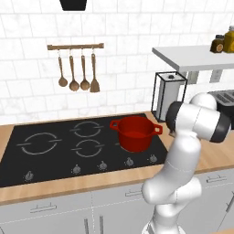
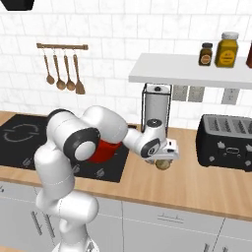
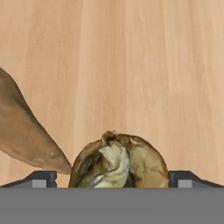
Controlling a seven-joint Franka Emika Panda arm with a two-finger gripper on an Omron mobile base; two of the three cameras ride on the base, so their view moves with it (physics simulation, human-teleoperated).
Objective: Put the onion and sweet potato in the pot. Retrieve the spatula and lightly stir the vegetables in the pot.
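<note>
White-tiled kitchen wall behind a wooden worktop with a black cooktop set into it. Red pot sits on the cooktop's right-hand side, upright, lid off; inside looks plain red from the left base view. In the right base view the pot is mostly hidden behind the arm, only a red sliver showing.

Arm reaches right of the cooktop, low over the bare worktop. Gripper points down with the jaws spread wide, one dark fingertip on each side of the onion. Onion is brownish, papery skin, lying on the wood between the tips; a gap shows on the left side, so not pinched. Right base view shows the onion just under the hand, on the worktop between cooktop and toaster.

Sweet potato lies on the wood just beside the onion, tapered end pointing toward it; whether they touch is hard to tell.

Utensil rack on the wall above the cooktop, four wooden tools hanging, the rightmost a spatula. Wall shelf above the toaster carries jars. Tall wire-framed holder stands at the back of the worktop.
</note>
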